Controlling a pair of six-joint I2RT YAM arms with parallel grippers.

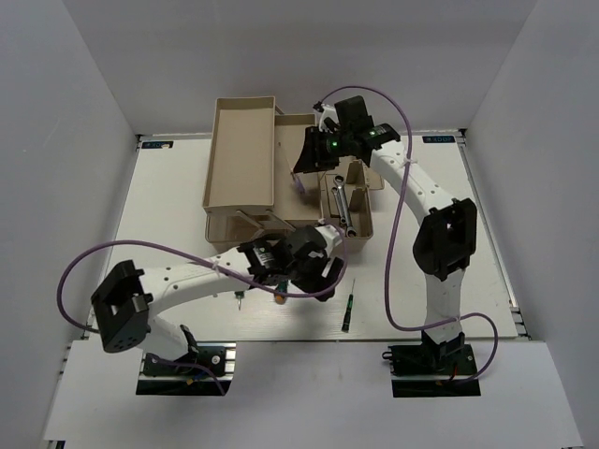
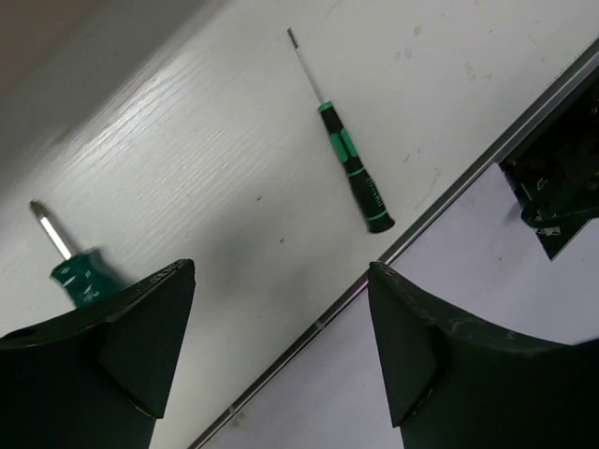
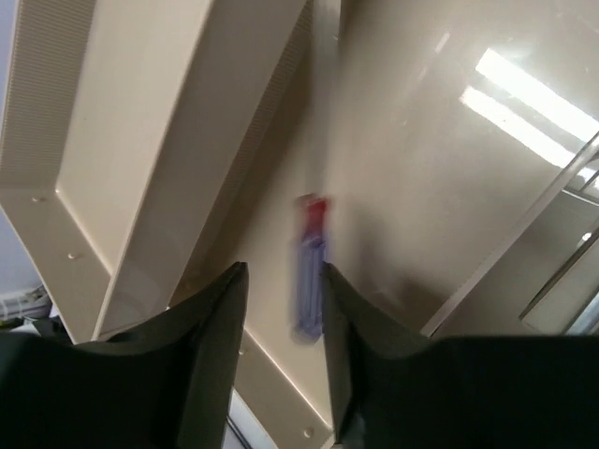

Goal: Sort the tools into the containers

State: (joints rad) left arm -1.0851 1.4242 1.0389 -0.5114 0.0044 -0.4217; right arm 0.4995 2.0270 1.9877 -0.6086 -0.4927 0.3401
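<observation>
My right gripper (image 1: 305, 165) hangs open over the toolbox's beige middle tray (image 1: 284, 201). In the right wrist view, the red and blue precision screwdriver (image 3: 310, 271) shows blurred just beyond the open fingertips (image 3: 285, 299), over the tray floor (image 3: 393, 168); it also shows in the top view (image 1: 299, 184). My left gripper (image 1: 321, 276) is open and empty above the table's front. In its wrist view (image 2: 281, 309), the black and green precision screwdriver (image 2: 351, 168) and a stubby green screwdriver (image 2: 75, 267) lie on the table. Silver wrenches lie in the toolbox's base at the right.
A long beige tray (image 1: 241, 154) stands raised at the left of the toolbox and shows in the right wrist view (image 3: 131, 140). The black precision screwdriver (image 1: 348, 307) lies near the table's front edge (image 2: 440, 210). The left arm's purple cable (image 1: 122, 253) loops over the table.
</observation>
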